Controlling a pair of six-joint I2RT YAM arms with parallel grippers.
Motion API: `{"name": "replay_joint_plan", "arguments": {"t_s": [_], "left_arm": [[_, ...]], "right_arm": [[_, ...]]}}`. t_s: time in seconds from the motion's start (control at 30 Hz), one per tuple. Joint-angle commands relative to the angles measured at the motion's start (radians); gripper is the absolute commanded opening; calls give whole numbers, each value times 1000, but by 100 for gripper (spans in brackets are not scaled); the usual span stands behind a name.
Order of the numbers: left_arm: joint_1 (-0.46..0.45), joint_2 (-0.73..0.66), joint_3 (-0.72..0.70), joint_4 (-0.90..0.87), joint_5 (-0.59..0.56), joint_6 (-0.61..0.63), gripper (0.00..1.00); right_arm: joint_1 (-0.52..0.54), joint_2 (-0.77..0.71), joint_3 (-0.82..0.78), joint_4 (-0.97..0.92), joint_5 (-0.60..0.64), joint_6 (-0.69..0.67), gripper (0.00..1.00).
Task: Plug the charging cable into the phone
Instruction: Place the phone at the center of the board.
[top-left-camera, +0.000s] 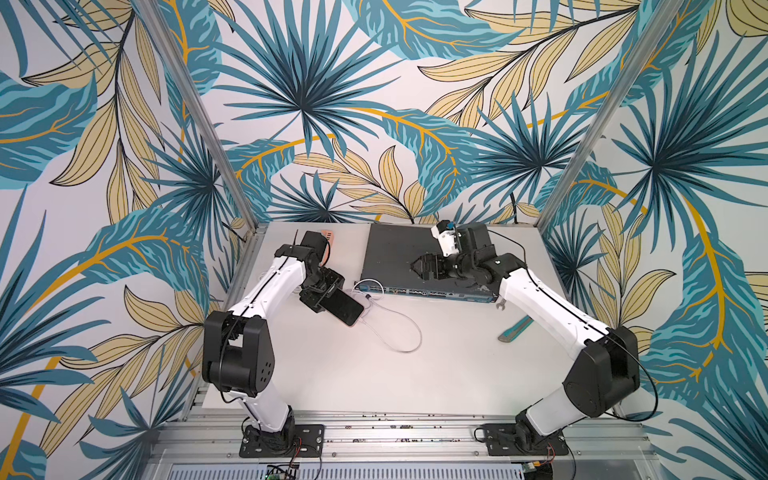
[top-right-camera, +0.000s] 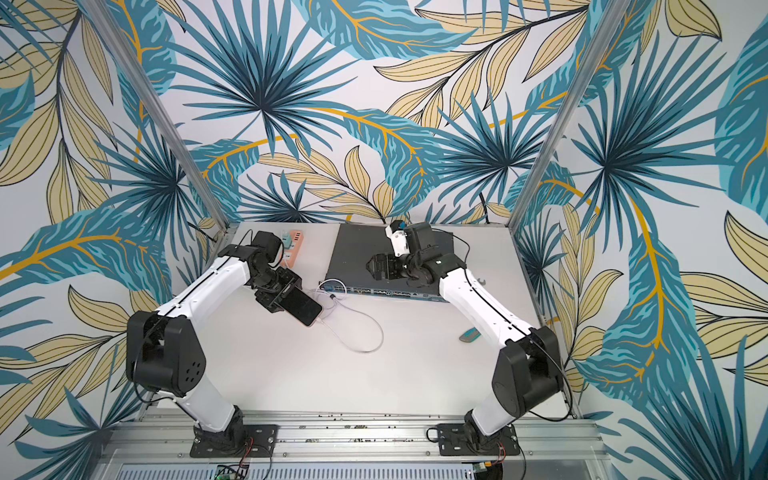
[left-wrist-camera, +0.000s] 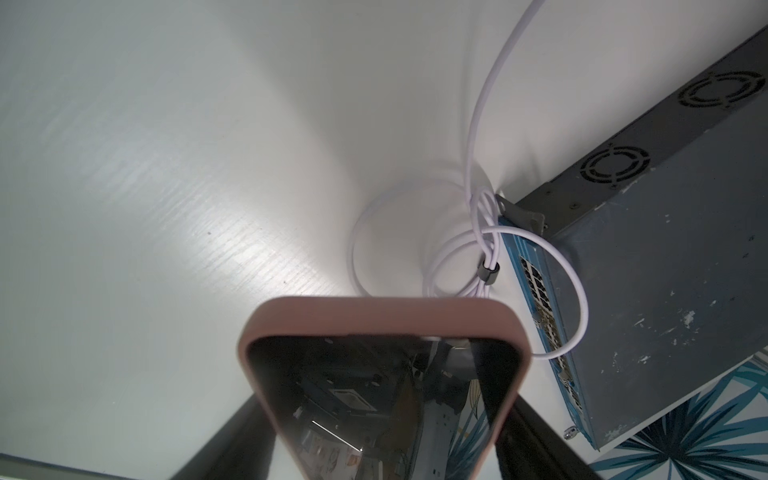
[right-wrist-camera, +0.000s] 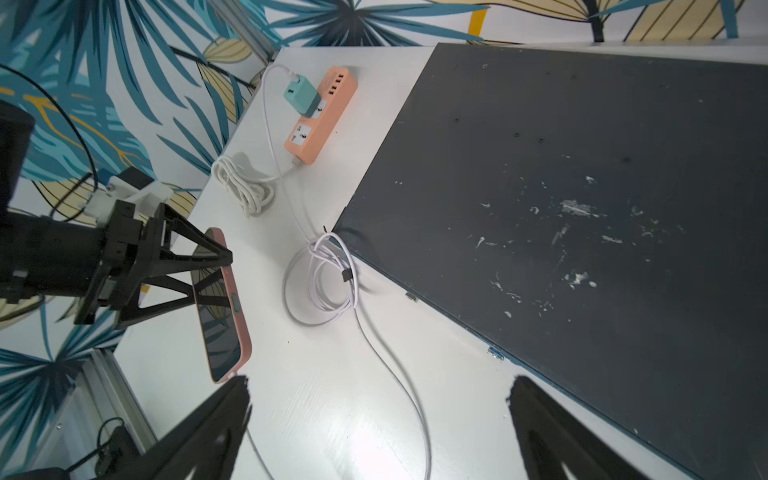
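Observation:
The phone (top-left-camera: 345, 307) (top-right-camera: 302, 308), with a black screen and a pink edge, is held off the white table, tilted, and my left gripper (top-left-camera: 328, 297) is shut on its two long sides. In the left wrist view the phone (left-wrist-camera: 374, 395) fills the space between the dark fingers (left-wrist-camera: 232, 440). The thin white charging cable (top-left-camera: 407, 352) (right-wrist-camera: 409, 397) loops on the table and runs up to the phone's lower end; its tip is hidden there. My right gripper (top-left-camera: 419, 266) (right-wrist-camera: 374, 399) hovers open over the dark box, with nothing between its fingers.
A large dark grey network switch (top-left-camera: 395, 253) (right-wrist-camera: 582, 187) fills the back middle of the table. An orange power strip (right-wrist-camera: 322, 116) with a teal charger (right-wrist-camera: 301, 97) and a coiled thick white cord (right-wrist-camera: 245, 187) lie at the back left. A wrench (top-left-camera: 500, 305) and a teal tool (top-left-camera: 513, 330) lie at the right.

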Motion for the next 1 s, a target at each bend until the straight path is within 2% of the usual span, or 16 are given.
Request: {"name": "replay_joint_plan", "arguments": {"t_s": [0.0,0.17,0.33,0.5,0.57,0.73,0.8,0.97], "left_arm": [[-26,30,60,-84,1,60,0],[-47,41,57,-89,-16,70,0],[-78,47,67,-97,-22,89,0],[-125,110,134,-117,-45,170,0],[-139,135,163,-108,-38,209,0],[-172,181,218,-124,-118,306,0],[-180,196,219,-111,-108,333,0],[-217,205,230,-114,-102,340,0]], "right_arm": [[-33,-58,-51,63,-85,63,100],[-74,-71,-97,59,-105,43,100],[-86,-103,-200,124,-69,93,100],[-89,-145,-276,197,-68,136,100],[-91,-163,-286,193,-75,120,100],[-116,-195,-275,131,-107,59,100],[-128,-209,-288,128,-116,35,100],[-141,-236,-313,119,-119,24,100]]}}
